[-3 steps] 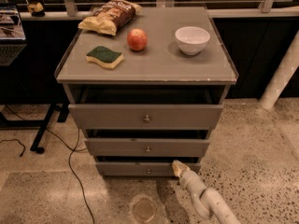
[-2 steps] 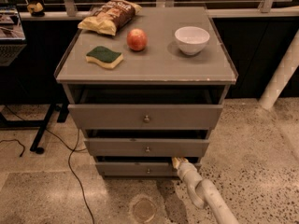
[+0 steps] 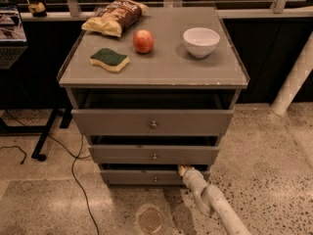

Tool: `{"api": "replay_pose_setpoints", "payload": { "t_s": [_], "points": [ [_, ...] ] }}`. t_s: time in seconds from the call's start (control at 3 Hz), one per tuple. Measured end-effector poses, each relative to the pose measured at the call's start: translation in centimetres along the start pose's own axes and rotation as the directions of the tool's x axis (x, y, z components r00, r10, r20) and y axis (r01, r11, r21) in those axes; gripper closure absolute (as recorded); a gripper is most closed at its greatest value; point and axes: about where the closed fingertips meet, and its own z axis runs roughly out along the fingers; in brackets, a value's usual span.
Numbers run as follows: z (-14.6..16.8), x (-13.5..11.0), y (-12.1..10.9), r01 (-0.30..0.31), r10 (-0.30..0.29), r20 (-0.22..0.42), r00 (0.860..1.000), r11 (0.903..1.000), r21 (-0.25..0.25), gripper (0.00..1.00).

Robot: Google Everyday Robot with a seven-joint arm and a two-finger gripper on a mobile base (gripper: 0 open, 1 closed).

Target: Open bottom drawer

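1. Markings: the chip bag [image 3: 115, 17] at the rear left of the cabinet top [image 3: 166, 75] carries print, but none of it can be read. No other writing is legible.

2. Gripper: the gripper [image 3: 183, 170] sits low in front of the cabinet, at the upper edge of the bottom drawer [image 3: 132, 177], just right of that drawer's small round knob [image 3: 155, 179]. Its tip is at the dark gap between this front and the middle drawer [image 3: 122, 154]. Whether it touches the panel cannot be told, but the gripper is closed. It is not on the knob. The pale arm [image 3: 212, 202] runs down and to the right, out of the lower edge of the view.

3. Task item: the bottom drawer is the lowest and narrowest of three grey fronts, just above the speckled floor [image 3: 274, 170]. A dark slot shows above each front – widest above the top drawer [image 3: 107, 123].

4. Cabinet top: a red apple [image 3: 144, 41] stands near centre, with a white bowl [image 3: 201, 41] apart to its right. A green-and-yellow sponge [image 3: 109, 59] lies at the front left.

5. Surroundings: a black cable [image 3: 78, 180] trails over the floor at left.
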Motion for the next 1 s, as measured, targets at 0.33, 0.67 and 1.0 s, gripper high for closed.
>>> {"api": "replay_pose_setpoints", "payload": {
  "t_s": [0.33,0.67,1.0],
  "points": [
    [1.03,1.15,-1.76,0.005,-0.003,-0.040,0.999,0.9983,0.058,1.00],
    [1.43,1.30,-1.56,0.012,-0.010,-0.050,0.999,0.9983,0.056,1.00],
    [1.82,1.84,-2.33,0.011,-0.005,-0.092,0.996,0.9972,0.073,1.00]
  ]
}}
